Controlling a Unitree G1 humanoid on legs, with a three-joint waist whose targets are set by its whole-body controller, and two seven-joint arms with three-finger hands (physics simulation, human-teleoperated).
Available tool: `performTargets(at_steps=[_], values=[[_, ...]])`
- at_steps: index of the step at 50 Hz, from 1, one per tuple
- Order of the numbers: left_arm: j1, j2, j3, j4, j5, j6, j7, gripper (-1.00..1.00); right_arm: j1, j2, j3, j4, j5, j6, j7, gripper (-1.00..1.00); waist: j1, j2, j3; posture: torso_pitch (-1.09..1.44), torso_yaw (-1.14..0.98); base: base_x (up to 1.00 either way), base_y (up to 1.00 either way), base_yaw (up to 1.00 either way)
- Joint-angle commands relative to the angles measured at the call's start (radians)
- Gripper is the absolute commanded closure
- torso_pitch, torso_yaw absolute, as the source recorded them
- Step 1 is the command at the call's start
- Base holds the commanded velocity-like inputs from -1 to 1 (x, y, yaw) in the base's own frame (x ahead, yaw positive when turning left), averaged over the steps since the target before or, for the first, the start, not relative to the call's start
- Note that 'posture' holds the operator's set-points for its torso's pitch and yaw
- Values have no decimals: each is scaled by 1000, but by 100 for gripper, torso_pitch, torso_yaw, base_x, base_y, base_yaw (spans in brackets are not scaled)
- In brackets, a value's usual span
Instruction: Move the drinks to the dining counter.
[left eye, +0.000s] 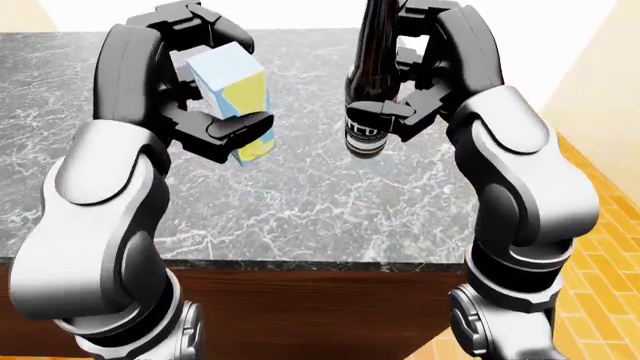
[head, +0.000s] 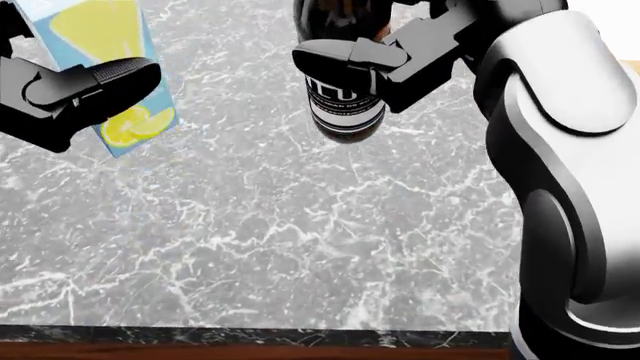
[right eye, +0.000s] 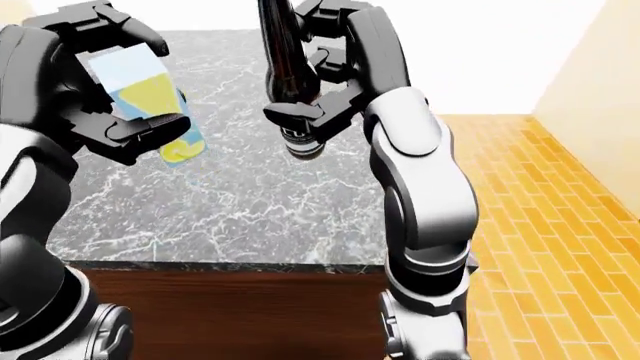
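A light-blue juice carton (left eye: 233, 91) with yellow lemon art hangs above the grey marble counter (left eye: 300, 202), and my left hand (left eye: 205, 105) is shut on it. A dark brown bottle (left eye: 369, 90) with a black-and-white label hangs to its right, gripped by my right hand (left eye: 405, 86). Both drinks are in the air over the marble top (head: 250, 247), well inside its near edge. In the head view the carton (head: 105, 45) sits at the upper left and the bottle (head: 343, 97) at the top centre.
The counter's dark stone edge (left eye: 300, 264) runs above a brown wood side panel (left eye: 310, 315). Orange tiled floor (right eye: 540, 225) lies to the right of the counter. A pale wall (right eye: 480, 52) stands beyond it.
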Motion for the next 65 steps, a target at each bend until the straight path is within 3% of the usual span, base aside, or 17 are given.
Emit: performTargets(at_steps=[1,2,8,20,65], values=[[-17,10,15,-10,12,-36,11,100,-27,0,-2,-25,1,-32,-2,100,-1,18,-36,0,0,0,0,0],[-18,11,16,-13,12,-32,10,100,-26,0,-3,-26,1,-32,-2,100,2,-8,-29,0,0,0,0,0],[-19,11,11,-18,15,-27,9,100,-24,-1,2,-33,-3,-13,8,100,18,-31,-48,0,0,0,0,0],[-36,9,2,-21,29,-13,2,100,1,9,0,-1,-9,-34,6,100,20,-28,-58,0,0,0,0,0],[-6,-11,-9,-4,74,-58,-25,100,110,23,-24,176,0,-171,-71,100,26,-35,-52,0,0,0,0,0]])
